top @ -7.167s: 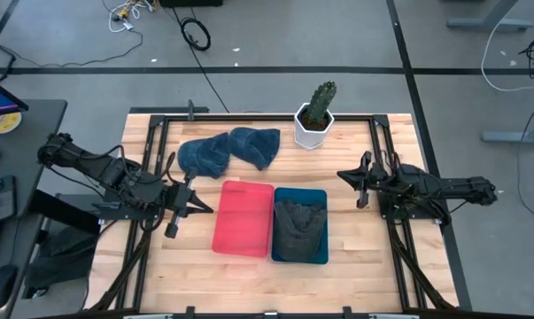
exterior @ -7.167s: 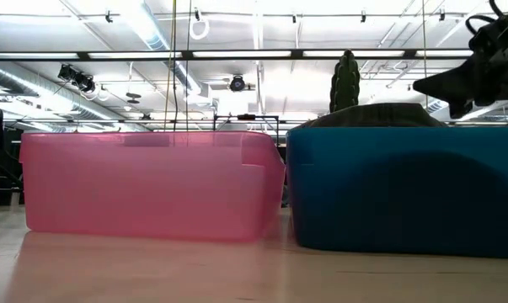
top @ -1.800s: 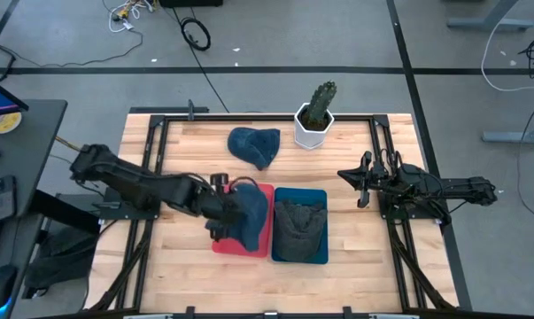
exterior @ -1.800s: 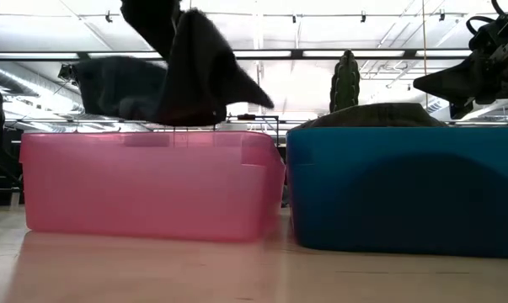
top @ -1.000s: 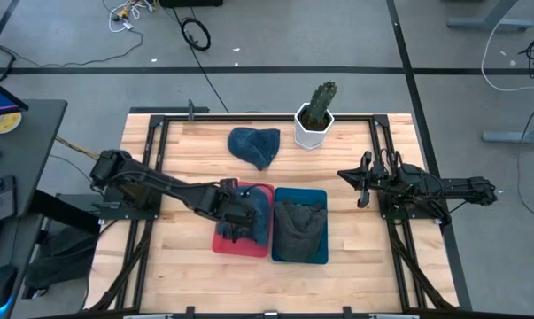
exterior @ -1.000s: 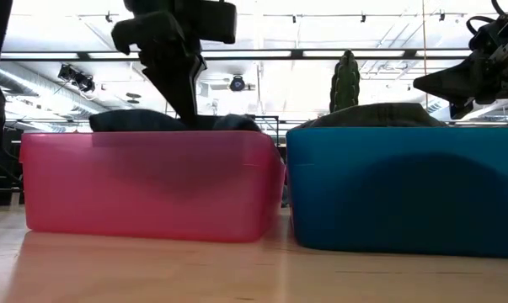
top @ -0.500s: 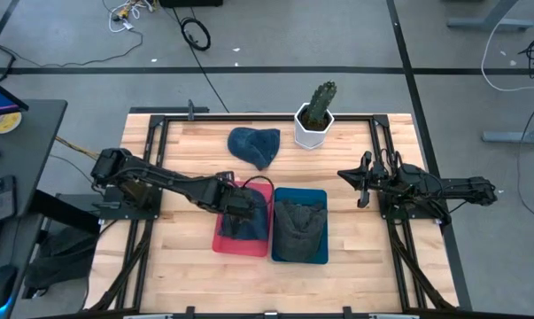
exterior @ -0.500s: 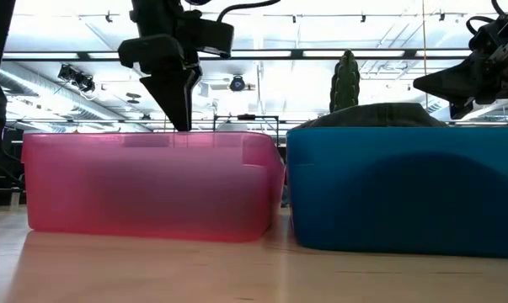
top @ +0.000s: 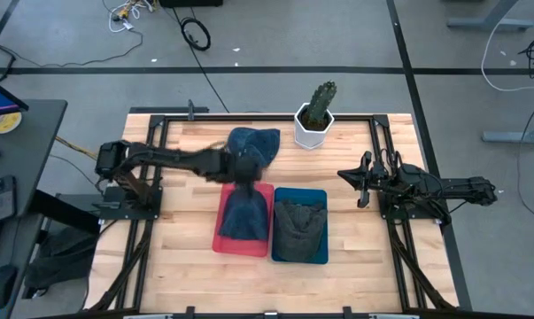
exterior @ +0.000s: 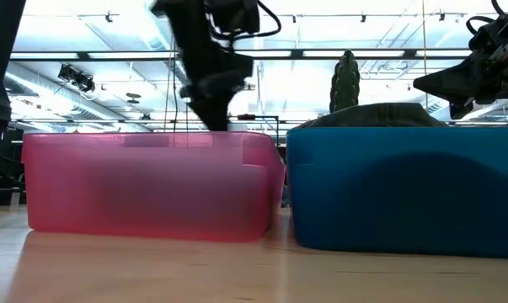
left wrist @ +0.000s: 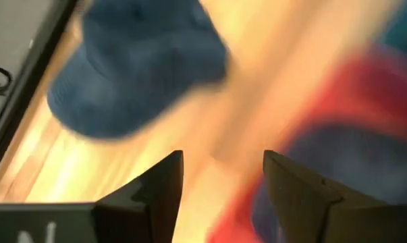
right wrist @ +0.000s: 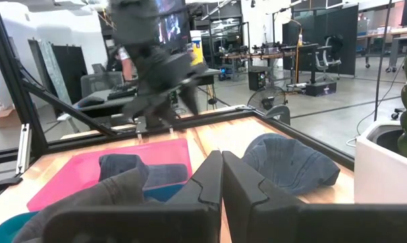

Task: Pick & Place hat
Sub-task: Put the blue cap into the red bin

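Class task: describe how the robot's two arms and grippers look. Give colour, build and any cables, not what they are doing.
Both arms are black, jointed and slim, with dark cables along their links. The left gripper has two flat, wedge-shaped dark fingers with a gap between them. The right gripper has the same dark angular fingers, pressed together. No coloured markings show on either.

This is a robotics lab or open workshop hall. The wooden worktop (top: 187, 257) sits in a black metal frame (top: 151, 120) on a grey concrete floor (top: 275, 35) marked with dark tape lines, with loose cables (top: 194, 34) lying at the far side. The low view shows an industrial ceiling with strip lights (exterior: 321, 54) and exposed ducts (exterior: 18, 80). Beyond the worktop, the right wrist view shows desks (right wrist: 291, 48), office chairs (right wrist: 322, 59) and a floor fan (right wrist: 276, 110).
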You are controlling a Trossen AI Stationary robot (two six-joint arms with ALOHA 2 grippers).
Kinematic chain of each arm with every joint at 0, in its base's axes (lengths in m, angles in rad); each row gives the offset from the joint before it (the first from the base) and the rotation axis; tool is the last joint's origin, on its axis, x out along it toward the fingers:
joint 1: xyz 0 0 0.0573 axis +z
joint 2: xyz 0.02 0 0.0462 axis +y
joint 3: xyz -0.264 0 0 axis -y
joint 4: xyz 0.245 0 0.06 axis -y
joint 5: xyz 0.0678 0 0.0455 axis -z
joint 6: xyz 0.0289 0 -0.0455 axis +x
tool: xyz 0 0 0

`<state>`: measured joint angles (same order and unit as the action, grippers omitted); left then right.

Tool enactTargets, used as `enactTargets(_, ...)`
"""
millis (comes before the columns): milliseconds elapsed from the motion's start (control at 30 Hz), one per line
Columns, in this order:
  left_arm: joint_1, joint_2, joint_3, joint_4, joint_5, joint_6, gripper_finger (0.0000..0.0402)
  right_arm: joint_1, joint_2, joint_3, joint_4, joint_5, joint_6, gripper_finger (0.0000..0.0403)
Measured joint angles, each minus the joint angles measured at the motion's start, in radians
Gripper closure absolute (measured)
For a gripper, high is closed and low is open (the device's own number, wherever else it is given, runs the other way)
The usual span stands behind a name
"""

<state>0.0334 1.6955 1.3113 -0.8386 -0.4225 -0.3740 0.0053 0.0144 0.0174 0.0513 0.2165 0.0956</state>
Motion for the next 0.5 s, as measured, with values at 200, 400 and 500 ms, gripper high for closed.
enactTargets(200, 0.15, 0.0, 0.0, 0.242, 0.043, -0.023, 0.0177, 0.0, 0.0, 0.0, 0.0, 0.0, 0.0, 0.0389)
enactTargets(400, 0.258, 0.0, 0.0, 0.261, 0.088, -0.08, 0.0183, 0.0, 0.0, 0.0, 0.0, 0.0, 0.0, 0.0389)
enactTargets(500, 0.297, 0.0, 0.0, 0.278, 0.141, -0.087, 0.0187, 0.0, 0.0, 0.0, 0.0, 0.0, 0.0, 0.0389)
